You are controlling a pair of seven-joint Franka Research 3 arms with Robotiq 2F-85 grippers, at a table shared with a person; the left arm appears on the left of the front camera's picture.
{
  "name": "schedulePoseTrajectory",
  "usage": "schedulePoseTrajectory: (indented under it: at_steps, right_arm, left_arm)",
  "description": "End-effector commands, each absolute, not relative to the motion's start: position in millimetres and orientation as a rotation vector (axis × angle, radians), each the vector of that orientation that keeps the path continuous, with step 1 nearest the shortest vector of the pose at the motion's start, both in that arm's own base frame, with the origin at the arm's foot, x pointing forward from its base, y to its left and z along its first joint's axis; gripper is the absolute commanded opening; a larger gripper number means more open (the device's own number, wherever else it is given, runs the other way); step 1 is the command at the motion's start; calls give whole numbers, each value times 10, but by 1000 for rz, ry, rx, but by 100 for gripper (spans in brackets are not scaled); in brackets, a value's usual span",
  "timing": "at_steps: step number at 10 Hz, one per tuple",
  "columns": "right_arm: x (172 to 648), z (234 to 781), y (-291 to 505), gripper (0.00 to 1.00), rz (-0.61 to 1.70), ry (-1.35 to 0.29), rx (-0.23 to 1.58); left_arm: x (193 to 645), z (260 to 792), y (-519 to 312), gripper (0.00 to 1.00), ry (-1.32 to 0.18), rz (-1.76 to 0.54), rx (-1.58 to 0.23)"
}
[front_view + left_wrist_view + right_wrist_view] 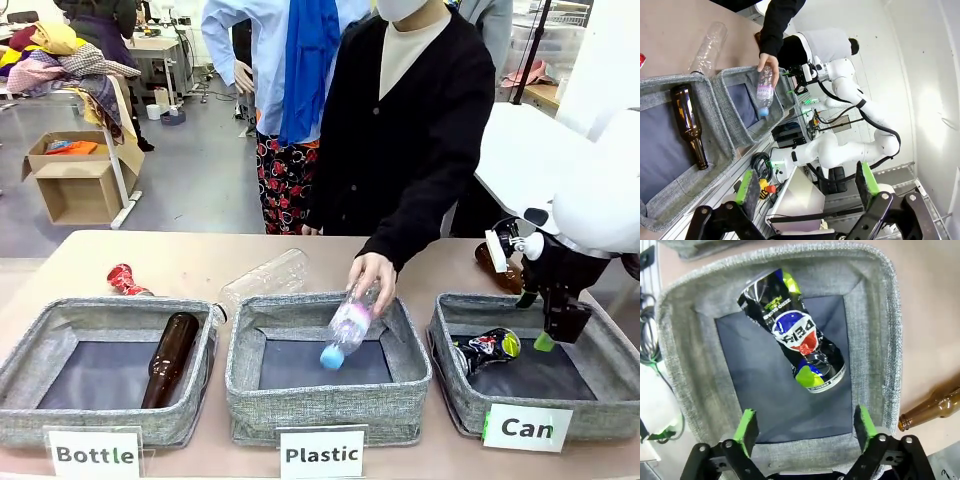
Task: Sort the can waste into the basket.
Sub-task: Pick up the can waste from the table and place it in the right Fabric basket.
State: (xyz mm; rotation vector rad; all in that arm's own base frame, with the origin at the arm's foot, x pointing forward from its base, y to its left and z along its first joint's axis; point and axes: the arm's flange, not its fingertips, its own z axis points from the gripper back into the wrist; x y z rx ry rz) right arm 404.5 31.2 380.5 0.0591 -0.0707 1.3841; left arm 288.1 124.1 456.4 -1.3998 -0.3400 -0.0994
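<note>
Tan table (200, 260): black can (487, 350) is found lying in the Can basket (450, 400), with the right gripper (802, 427) held spread above it; drop judged done. The red can (124, 280) lies unsorted behind the Bottle basket (30, 400). The left gripper (806, 187) is spread, parked aside.

The basket (470, 395) is a grey woven-fabric rectangle with a dark lining. It stands upright on the bench (200, 255) at the right end of a row of three like baskets, and a white label (527, 428) at its front reads "Can". Inside it lies the black can (487, 350), crushed and dented, with blue, red, green and yellow print. The can is on its side in the basket's left part, one end up against the grey inner wall and the other on the dark floor. The red can (122, 280), shiny and crumpled, lies on the bench well apart from this basket, just behind the middle of the "Bottle" basket's far rim.
</note>
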Motion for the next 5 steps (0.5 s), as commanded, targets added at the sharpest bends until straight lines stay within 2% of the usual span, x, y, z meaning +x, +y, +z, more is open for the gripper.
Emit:
schedulePoseTrajectory:
  at_steps: [1, 3, 4, 5]
  right_arm:
    - [4044, 3764, 254, 100, 1386, -97, 76]
    - [4087, 3869, 223, 100, 1247, -81, 282]
    - [4108, 3968, 171, 100, 1132, -42, 480]
    - [4154, 4111, 30, 100, 958, 31, 877]
  left_arm:
    - [2855, 4570, 1252, 100, -328, -99, -1405]
    - [2855, 4570, 1252, 100, -328, -99, -1405]
    - [2855, 4570, 1252, 100, -328, -99, -1405]
    - [2855, 4570, 1252, 100, -328, -99, -1405]
